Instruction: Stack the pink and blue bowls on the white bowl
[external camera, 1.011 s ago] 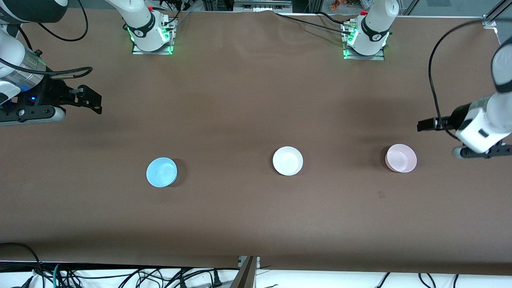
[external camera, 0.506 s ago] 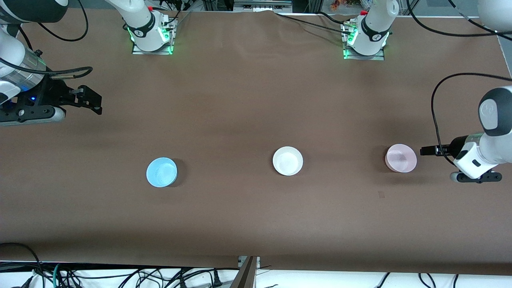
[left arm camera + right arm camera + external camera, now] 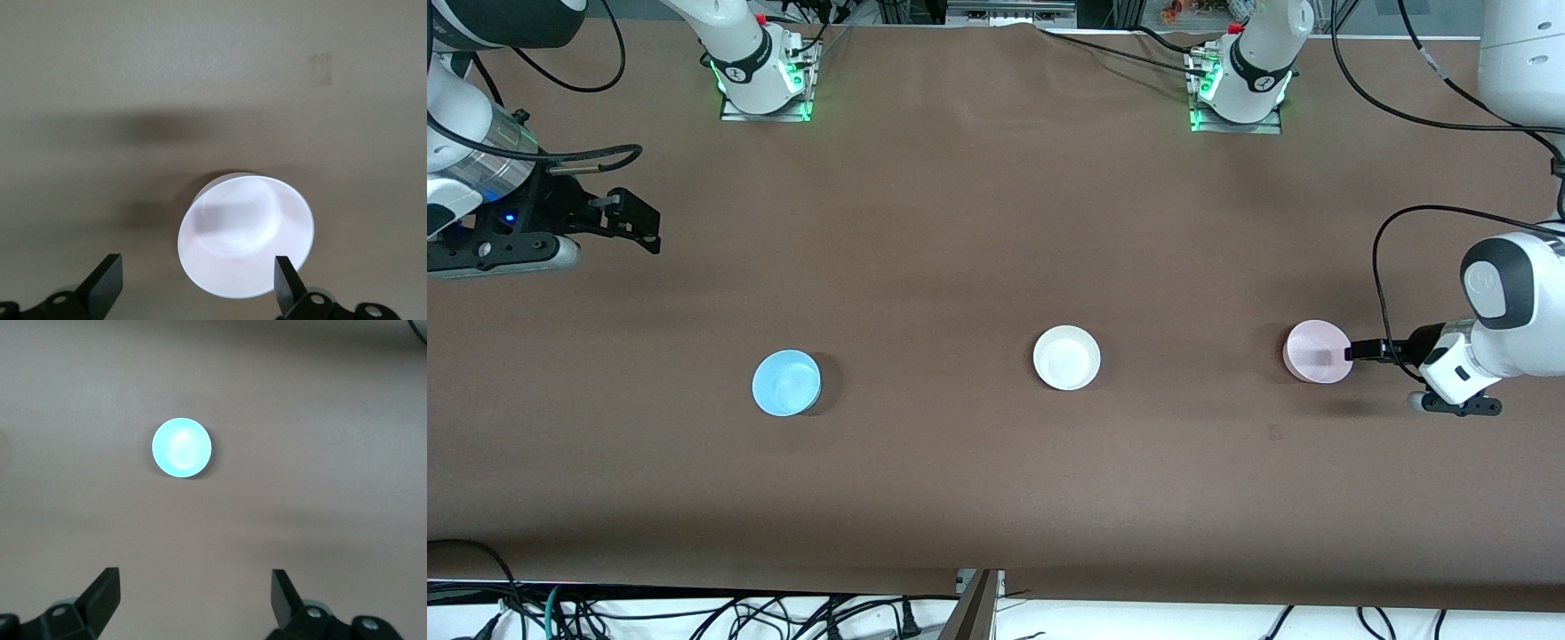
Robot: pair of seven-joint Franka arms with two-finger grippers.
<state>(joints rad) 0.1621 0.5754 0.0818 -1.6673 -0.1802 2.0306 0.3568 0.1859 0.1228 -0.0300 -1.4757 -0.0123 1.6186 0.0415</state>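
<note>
The white bowl [image 3: 1066, 357] is sitting upright on the brown table [image 3: 978, 222], roughly midway between the two arms' ends, with nothing stacked in it. The pink bowl [image 3: 1317, 352] is resting apart from it toward the left arm's end of the table, and the blue bowl [image 3: 786, 382] is lying toward the right arm's end, slightly nearer to the front camera than the other two. All three bowls are standing separately, well apart from one another.

The left gripper [image 3: 1352, 350] is reaching in at the rim of the pink bowl; in the front view its dark fingertip is lying right at the bowl's edge. In the left wrist view the pink bowl [image 3: 245, 235] is showing between the two spread fingers [image 3: 105, 283], which are standing wide and gripping nothing.

The right gripper [image 3: 645, 229] is hanging over bare table at the right arm's end, well away from the blue bowl. In the right wrist view its fingers [image 3: 107, 590] are likewise spread apart and holding nothing, with the blue bowl [image 3: 181, 447] lying on the table some way off.
</note>
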